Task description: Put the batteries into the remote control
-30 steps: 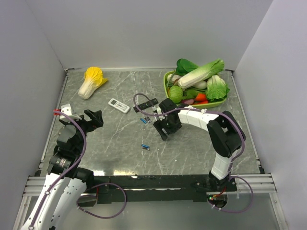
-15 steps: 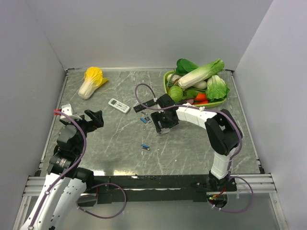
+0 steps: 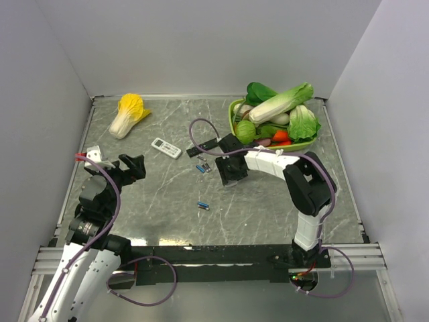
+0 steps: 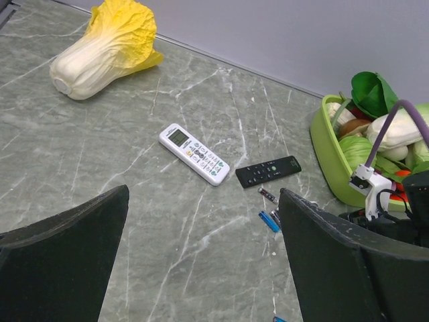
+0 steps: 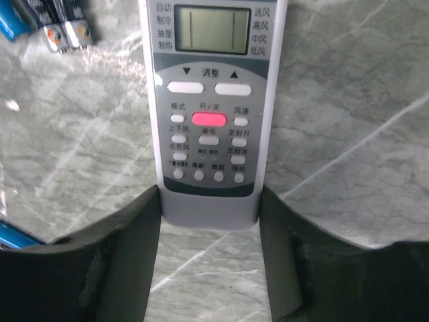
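Clenching right jaws on button end of remote control (image 5: 208, 114), face up, near green basket (image 3: 232, 114); judging this as readying a flip toward battery bay. Noting batteries (image 5: 66, 30) loose on surface, slightly farther from basket. Holding left jaws released, well apart from basket.

The remote control (image 5: 209, 154) bore Chinese labels: 自动, 制冷, 抽湿, 制热 left of its display (image 5: 210, 29); 送风, 高风, 中风, 低风 right of it; 调整 below; 开/关 above the pink button (image 5: 210, 119). Smaller captions were blurred.

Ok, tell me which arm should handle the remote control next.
Right. The right hand grips the remote control at its lower end, batteries lying beside it; the left hand hangs open far to the left.
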